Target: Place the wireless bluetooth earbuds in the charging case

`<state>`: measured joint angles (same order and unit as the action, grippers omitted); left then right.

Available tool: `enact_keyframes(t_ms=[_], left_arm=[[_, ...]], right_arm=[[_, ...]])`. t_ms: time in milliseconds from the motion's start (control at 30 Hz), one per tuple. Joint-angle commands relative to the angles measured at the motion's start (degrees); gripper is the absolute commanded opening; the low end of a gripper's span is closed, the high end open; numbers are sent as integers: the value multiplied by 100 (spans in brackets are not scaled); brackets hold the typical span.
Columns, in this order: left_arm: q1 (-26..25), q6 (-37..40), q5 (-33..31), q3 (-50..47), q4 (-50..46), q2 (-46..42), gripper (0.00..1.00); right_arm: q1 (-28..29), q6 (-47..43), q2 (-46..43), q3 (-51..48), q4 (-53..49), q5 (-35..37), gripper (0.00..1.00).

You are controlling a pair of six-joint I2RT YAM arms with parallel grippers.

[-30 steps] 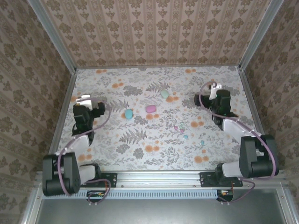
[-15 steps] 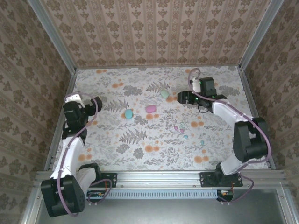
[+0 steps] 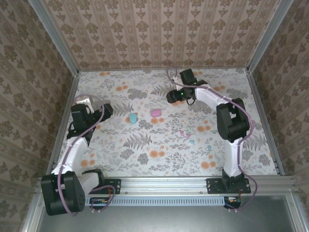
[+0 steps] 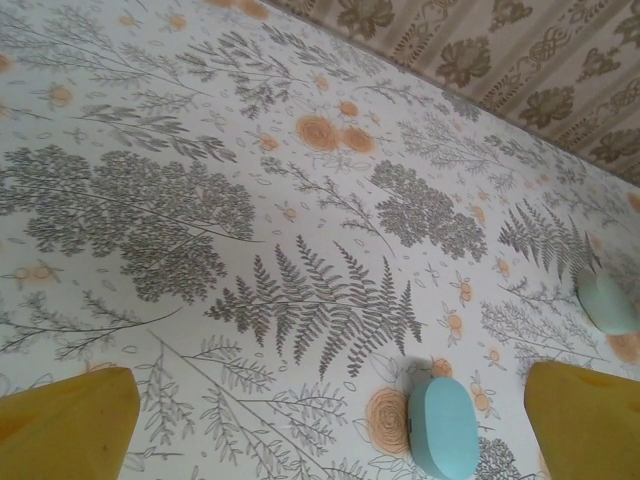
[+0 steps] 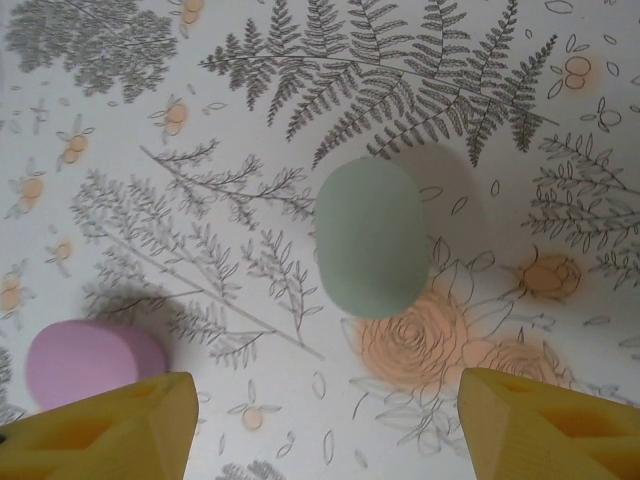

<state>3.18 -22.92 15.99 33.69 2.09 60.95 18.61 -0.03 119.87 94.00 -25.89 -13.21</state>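
risk 1: right fingers (image 5: pixel 110 425) are lined up on the mint case (image 5: pixel 368 238), not on a bud. A skewed pinch on that smooth rounded shell could squirt it across the table (image 5: pixel 560 150).
risk 2: the mint case looks shut from above and I can't make out a lid seam. If it isn't opened first, no bud goes in.
risk 3: earbuds (image 3: pixel 191 141) are tiny and scattered on a busy floral print, so they're easy to miss or nudge away.
right fingers: spread, nothing between them. In the wrist frame the mint case sits centred, just above the gap. The pink case (image 5: pixel 90 360) is at lower left, by the finger on that side.
left fingers (image 4: pixel 60 425): spread wide, empty. The blue case (image 4: pixel 445 425) is low in the frame, inside the gap and nearer the finger at the frame's right.
earbuds: in the top view they lie loose on the table right of centre, lower right of the pink case. They are well apart from both sets of fingers.
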Motion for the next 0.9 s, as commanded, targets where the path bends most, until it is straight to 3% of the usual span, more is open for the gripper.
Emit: enact_keyframes(t_ms=[0, 567, 867], left_arm=[[-110, 118, 229, 458, -108, 128, 100], [-263, 305, 177, 774, -227, 403, 100], [-319, 365, 184, 910, -275, 571, 100]], right_arm=[[49, -756, 499, 748, -988, 362, 68], [161, -1557, 1904, 2796, -2139, 507, 69], [258, -1651, 2210, 3267, -2464, 613, 69]])
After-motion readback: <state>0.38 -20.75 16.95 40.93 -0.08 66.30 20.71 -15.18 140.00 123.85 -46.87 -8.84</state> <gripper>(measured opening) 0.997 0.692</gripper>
